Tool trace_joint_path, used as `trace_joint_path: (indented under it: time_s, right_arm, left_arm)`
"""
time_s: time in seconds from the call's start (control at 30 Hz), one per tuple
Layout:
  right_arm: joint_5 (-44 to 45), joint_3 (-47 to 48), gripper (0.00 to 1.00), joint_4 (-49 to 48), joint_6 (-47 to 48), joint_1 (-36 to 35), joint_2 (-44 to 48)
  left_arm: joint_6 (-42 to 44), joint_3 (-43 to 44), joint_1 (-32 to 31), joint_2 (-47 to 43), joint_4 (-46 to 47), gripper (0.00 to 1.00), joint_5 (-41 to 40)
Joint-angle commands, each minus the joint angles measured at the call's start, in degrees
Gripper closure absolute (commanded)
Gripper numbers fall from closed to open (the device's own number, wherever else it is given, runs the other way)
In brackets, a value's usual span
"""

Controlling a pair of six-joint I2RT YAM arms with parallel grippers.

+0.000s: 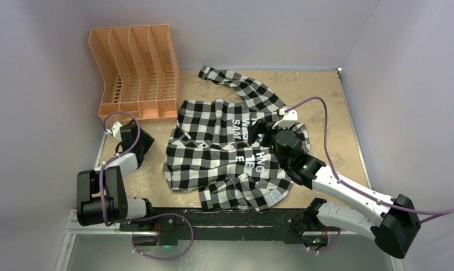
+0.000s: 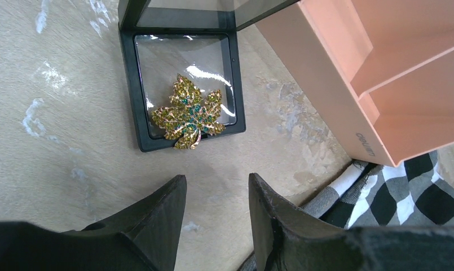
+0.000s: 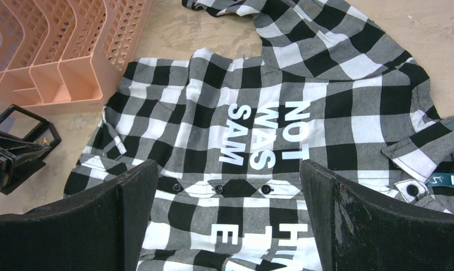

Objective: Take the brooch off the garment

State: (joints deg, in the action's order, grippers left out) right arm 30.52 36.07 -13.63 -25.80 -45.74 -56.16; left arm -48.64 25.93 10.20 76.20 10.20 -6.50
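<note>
The brooch [image 2: 189, 113] is a gold leaf-shaped pin with green stones. It lies inside an open black display box [image 2: 131, 84] on the table, off the garment. My left gripper [image 2: 216, 186] hangs open and empty just near of the box; in the top view it [image 1: 139, 141] is left of the shirt. The garment [image 1: 230, 152] is a black-and-white check shirt with white lettering, spread in the middle. My right gripper [image 3: 230, 186] is open and empty above the lettered part of the shirt [image 3: 258, 101].
An orange slotted file organiser [image 1: 135, 73] lies at the back left, next to the box; its wall also shows in the left wrist view [image 2: 371, 68]. The shirt's edge [image 2: 405, 192] lies right of my left gripper. Walls enclose the table on three sides.
</note>
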Motion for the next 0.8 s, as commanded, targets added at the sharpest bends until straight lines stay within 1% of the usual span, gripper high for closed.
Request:
trace_joint_path:
  time_s: [0.0,0.4,0.67,0.77]
  right_arm:
    - [1.11,-0.35,0.02,-1.4,0.85,-0.19,0.53]
    - [1.3,-0.31,0.02,-1.4,1.0,-0.21,0.35]
    - [1.35,-0.3,0.02,-1.4,0.95,-0.23,0.47]
    - [1.22,-0.31,0.02,-1.4,0.93,-0.18,0.46]
  left_arm:
    - [1.15,1.56,-0.52,1.27,4.36,0.57,-3.66]
    - [2.93,5.73,-0.52,5.45,6.38,0.57,-5.84]
    - [4.07,7.2,-0.44,5.23,4.82,0.57,-8.9]
    - [3.98,7.19,-0.57,4.62,4.73,0.57,-7.83]
